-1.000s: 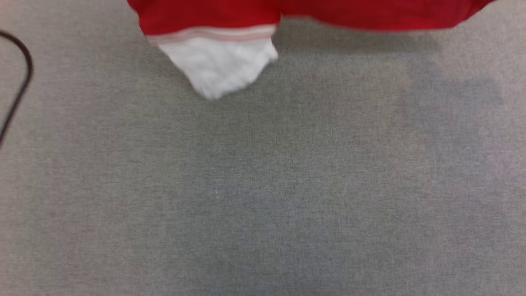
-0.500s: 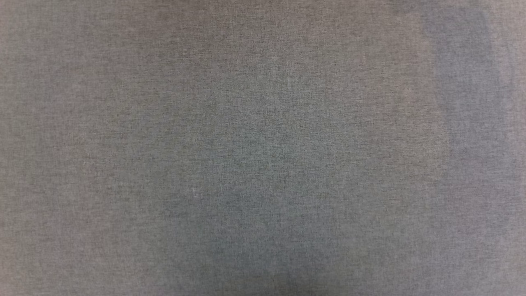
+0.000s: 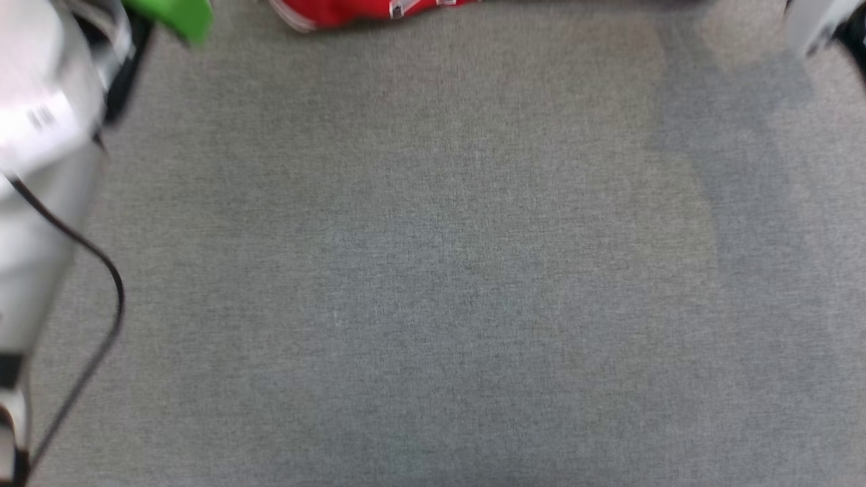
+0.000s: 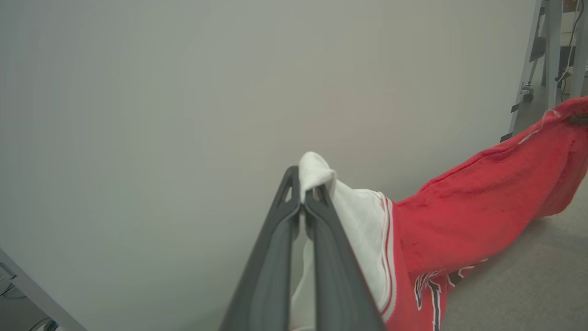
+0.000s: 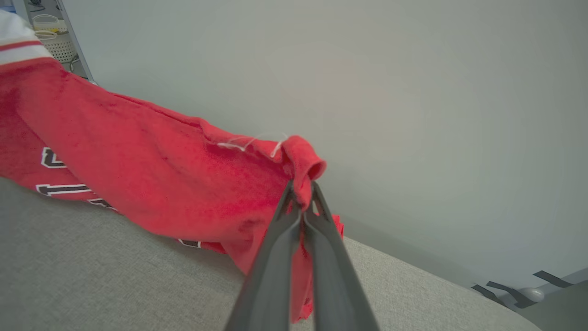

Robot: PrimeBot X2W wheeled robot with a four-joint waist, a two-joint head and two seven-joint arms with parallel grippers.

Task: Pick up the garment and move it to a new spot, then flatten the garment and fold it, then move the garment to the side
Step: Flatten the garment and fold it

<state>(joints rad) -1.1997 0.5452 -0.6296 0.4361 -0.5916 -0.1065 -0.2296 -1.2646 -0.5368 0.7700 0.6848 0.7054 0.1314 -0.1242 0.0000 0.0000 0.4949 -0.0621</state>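
Left pincer (image 4: 304, 191): closed, its two dark fingers pinching the tip of the shirt's white sleeve (image 4: 358, 220), a tuft of which stands above the fingertips. Right pincer (image 5: 302, 195): closed likewise, clamped on a bunched red edge of the shirt (image 5: 161, 179), with a fold curling over the tips. The shirt hangs stretched between the two grips, its red body sagging from each. There is striped trim where sleeve meets body and black-and-white lettering (image 5: 55, 158) lower on the front. Its lower part reaches down to the grey cloth-covered bench (image 5: 92, 276); contact cannot be determined. A plain pale wall (image 4: 138, 115) stands behind in both wrist views. Change noted in the head view: a second ago red cloth and a white sleeve hung across the top, and half a second ago it showed bare grey cloth alone. The whole picture has shifted, so the camera has moved. Now a strip of the shirt sits at the top edge. A blurred pale forearm (image 3: 34, 135) with a black cable (image 3: 101, 270) occupies the left side, with a green part (image 3: 179, 17) above it. Another pale part (image 3: 812, 24) shows at the top right corner.
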